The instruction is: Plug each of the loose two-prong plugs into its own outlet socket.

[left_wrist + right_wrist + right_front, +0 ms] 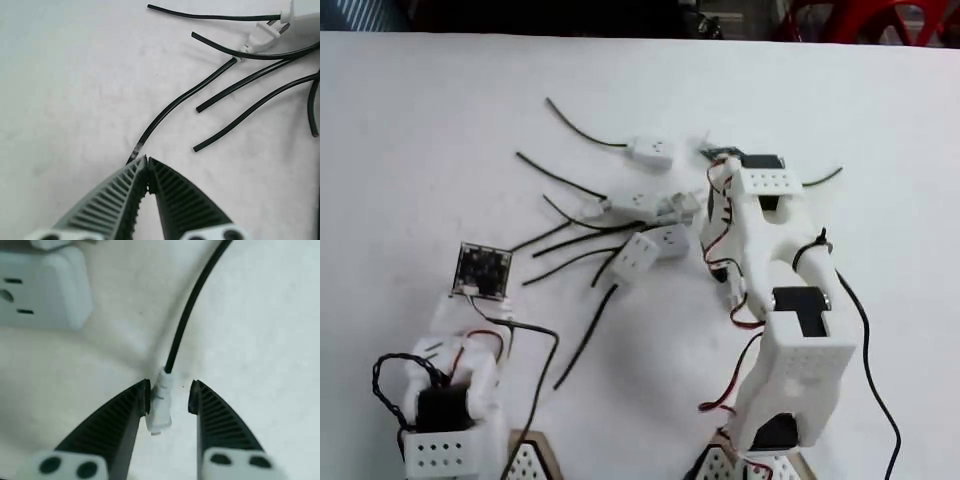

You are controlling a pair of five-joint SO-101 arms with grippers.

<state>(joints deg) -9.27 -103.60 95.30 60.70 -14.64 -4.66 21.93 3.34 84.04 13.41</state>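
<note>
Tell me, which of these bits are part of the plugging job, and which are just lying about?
Part of the job: the white plug between the open fingers of the right gripper; a second plug; the outlet sockets and black cords; the left gripper, shut.
Just there: the white table; a red frame beyond its far edge.

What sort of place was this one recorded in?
Likely a robotics lab bench: a plain white table, small white wired arms mounted at its edge, and loose outlet sockets with cut cords as test props.
</note>
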